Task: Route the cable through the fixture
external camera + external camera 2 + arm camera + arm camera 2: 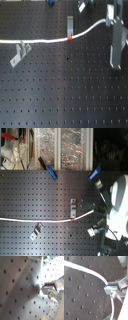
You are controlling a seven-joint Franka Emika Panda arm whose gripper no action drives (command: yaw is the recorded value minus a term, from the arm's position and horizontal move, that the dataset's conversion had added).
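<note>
First exterior view: one cable (45,40), two fixtures (20,52), end effector (109,21) seemingly gripping cable.

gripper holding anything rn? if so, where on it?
Yes: the gripper is shut on the white cable, at its end section, well past the red-orange band. The rest trails free across the perforated board.

The cable (45,40) is white with one short red-orange band (70,37). The table (65,90) is black, dotted with a regular grid of small holes. Two fixtures (20,53) are pale grey metal. Two clips (48,169) are blue.
</note>
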